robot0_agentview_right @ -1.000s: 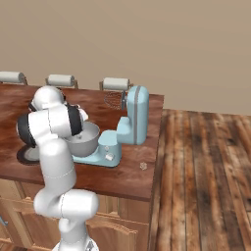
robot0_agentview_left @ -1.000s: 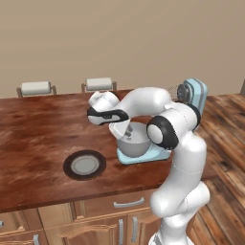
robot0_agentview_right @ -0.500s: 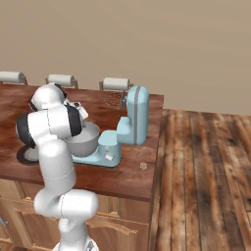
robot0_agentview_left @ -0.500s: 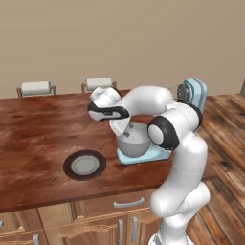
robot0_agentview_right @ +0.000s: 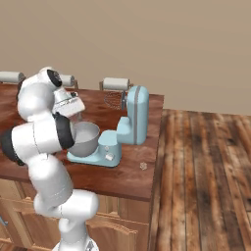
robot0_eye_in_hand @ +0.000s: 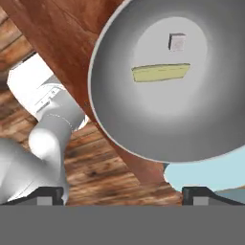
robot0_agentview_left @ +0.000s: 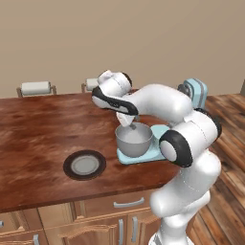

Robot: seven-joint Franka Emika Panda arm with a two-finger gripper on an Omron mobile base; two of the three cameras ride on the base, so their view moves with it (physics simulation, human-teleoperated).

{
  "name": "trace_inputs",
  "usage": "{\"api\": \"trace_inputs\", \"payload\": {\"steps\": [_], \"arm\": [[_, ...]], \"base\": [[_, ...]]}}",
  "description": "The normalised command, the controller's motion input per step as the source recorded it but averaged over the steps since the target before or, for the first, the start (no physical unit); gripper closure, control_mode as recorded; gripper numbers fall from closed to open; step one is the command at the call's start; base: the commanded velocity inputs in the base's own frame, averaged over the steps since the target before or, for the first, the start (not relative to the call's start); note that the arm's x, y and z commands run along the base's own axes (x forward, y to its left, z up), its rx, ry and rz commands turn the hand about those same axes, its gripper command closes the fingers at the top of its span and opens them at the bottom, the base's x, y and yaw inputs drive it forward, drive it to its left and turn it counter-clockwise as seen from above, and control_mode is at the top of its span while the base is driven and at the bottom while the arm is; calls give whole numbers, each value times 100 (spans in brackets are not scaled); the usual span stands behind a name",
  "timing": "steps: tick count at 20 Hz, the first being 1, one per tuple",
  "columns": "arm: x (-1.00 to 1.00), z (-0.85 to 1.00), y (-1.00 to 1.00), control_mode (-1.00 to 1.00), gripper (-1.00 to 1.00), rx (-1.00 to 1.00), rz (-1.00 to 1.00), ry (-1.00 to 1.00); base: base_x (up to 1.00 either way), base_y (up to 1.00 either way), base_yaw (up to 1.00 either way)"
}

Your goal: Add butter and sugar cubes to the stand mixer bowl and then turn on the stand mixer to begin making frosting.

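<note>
My gripper hangs just above the stand mixer bowl, open, with nothing between its fingers. In the hand view the grey bowl lies below the gripper, and the fingertips stand wide apart. The pale yellow butter lies on the bowl's bottom with one sugar cube beside it. The bowl sits on the base of the light blue stand mixer, whose head is tilted back with the whisk raised. Another sugar cube lies on the counter right of the mixer.
A flat dark plate with a grey centre lies on the wooden counter left of the bowl. Pale chair backs stand beyond the far edge. The counter ends just right of the mixer, above wooden floor.
The jaws have gone from nearly shut to wide open, and the hand has risen a little from the bowl's mouth.
</note>
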Motion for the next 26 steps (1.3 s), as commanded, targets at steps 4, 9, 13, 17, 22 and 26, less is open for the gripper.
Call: {"api": "trace_inputs", "payload": {"steps": [4, 9, 13, 17, 22, 26], "arm": [[-100, 62, -44, -100, -100, 19, 0, -19], [-100, 30, -56, -100, -100, 28, 0, -23], [-97, 2, -62, -100, -100, 32, 0, -26], [-81, 0, -73, -100, -100, 35, 0, -23], [-35, 0, -84, -100, -100, 35, 0, -18], [-4, 0, -85, -100, -100, 36, 0, -14]], "base": [[0, 0, 0], [0, 0, 0], [0, 0, 0], [0, 0, 0], [0, 0, 0], [0, 0, 0]]}}
